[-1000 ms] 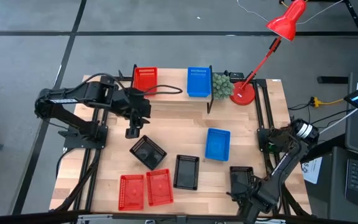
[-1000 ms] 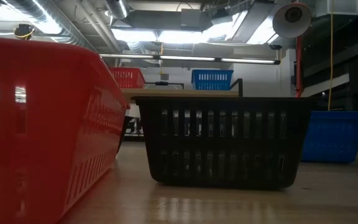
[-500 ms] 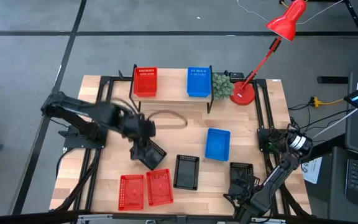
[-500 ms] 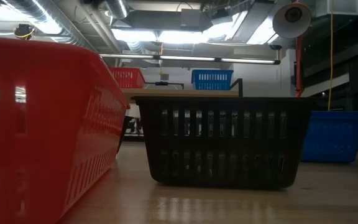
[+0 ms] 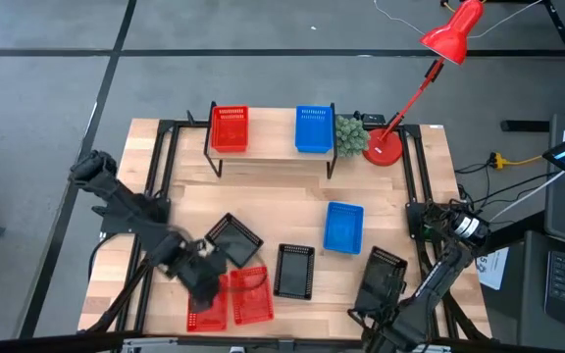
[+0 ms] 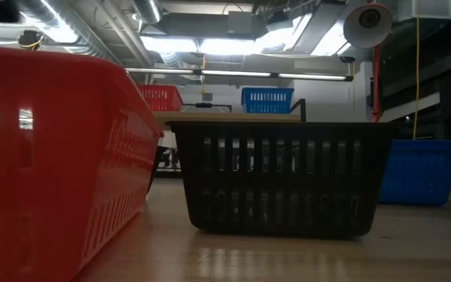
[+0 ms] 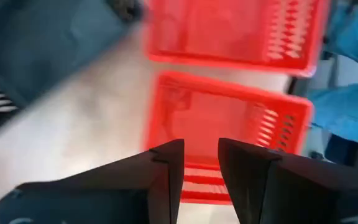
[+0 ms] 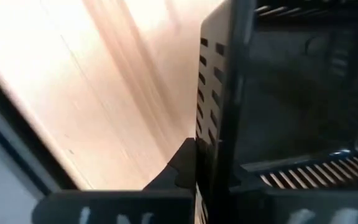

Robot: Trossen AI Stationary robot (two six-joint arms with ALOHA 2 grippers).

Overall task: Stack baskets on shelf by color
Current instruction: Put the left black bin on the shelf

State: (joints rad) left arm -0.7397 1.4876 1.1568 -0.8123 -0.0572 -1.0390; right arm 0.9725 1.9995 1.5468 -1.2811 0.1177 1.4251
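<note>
Baskets on the shelf: a red basket [image 5: 229, 128] and a blue basket [image 5: 313, 128] sat on the shelf [image 5: 268, 150] at the far side of the bench [image 5: 273, 206]; whether either was already a stack could not be told.
Baskets off the shelf: two red ones [image 5: 249, 294] at the near edge, a blue one [image 5: 343, 226] in the middle, black ones [image 5: 231, 239] scattered between.
Left gripper [image 5: 202, 282]: above the near red baskets; in its wrist view the fingers [image 7: 166, 171] stood slightly apart, holding nothing, over a red basket's rim.
Right gripper [image 5: 366, 306]: at the near right corner, fingers pinching the wall of a black basket [image 5: 381, 276], seemingly tilted.
Done: at most a start on the red and blue piles; no black basket showed on the shelf.
Left: by my judgement, most of the work, namely every loose basket.
</note>
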